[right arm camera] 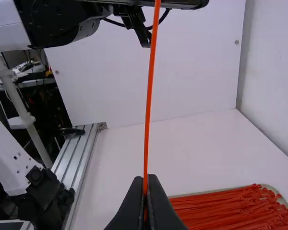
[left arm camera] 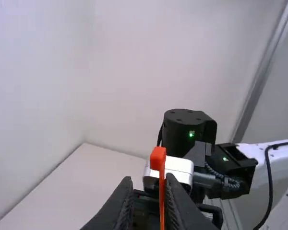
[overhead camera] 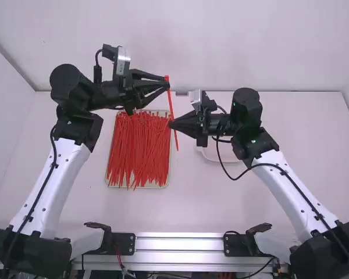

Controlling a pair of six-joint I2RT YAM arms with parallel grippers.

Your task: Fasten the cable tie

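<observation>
white table, plain white walls | tray of spare ties | left gripper closing on and right gripper pinching one red cable tie, strung between them

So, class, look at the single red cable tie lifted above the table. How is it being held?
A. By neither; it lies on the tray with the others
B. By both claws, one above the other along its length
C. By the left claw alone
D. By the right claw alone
D: the left claw is still closing around the cable tie just below its head, while the right claw pinches the strap lower down.
</observation>
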